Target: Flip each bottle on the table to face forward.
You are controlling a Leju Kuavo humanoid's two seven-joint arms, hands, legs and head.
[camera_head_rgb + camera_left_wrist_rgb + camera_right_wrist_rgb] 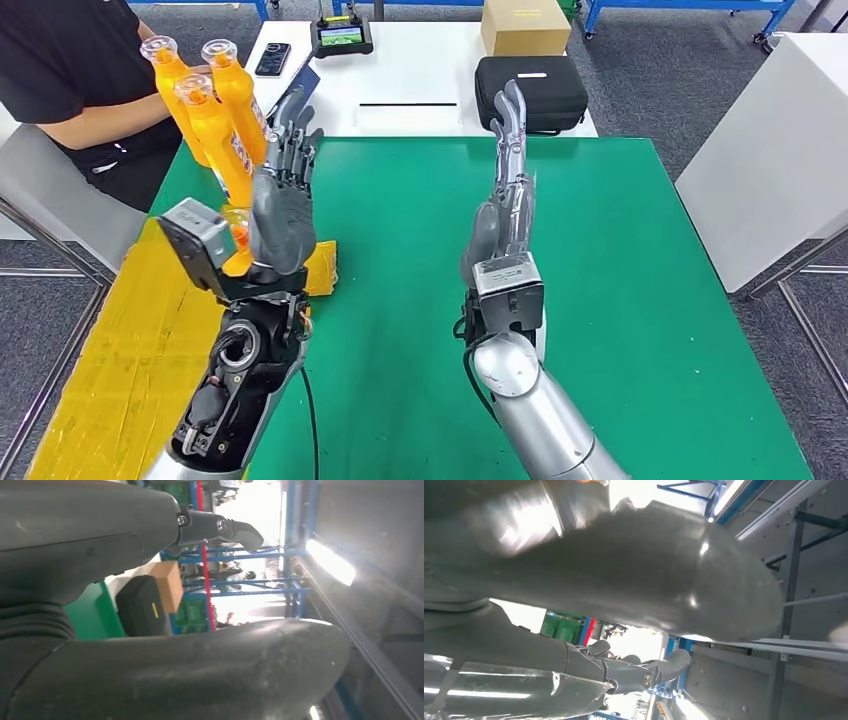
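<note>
Three orange bottles with clear caps (236, 95) (168, 70) (212, 130) stand close together at the far left edge of the green table (620, 300). Another orange piece (238, 250) shows low behind my left wrist, too hidden to tell what it is. My left hand (285, 200) is raised in front of the bottles, fingers straight up and apart, holding nothing. My right hand (505, 200) is raised over the middle of the table, fingers straight up, empty. The left wrist view shows the thumb (175, 680) and a finger (220, 527) with nothing between them. In the right wrist view the fingers (634, 672) are also bare.
A person in black sits at the far left, an arm (100, 115) behind the bottles. A yellow sheet (100, 370) covers the table's left side, and a yellow piece (324, 268) lies by my left wrist. Behind are a black case (530, 90), a cardboard box (524, 25), a phone (272, 58) and a controller (341, 37).
</note>
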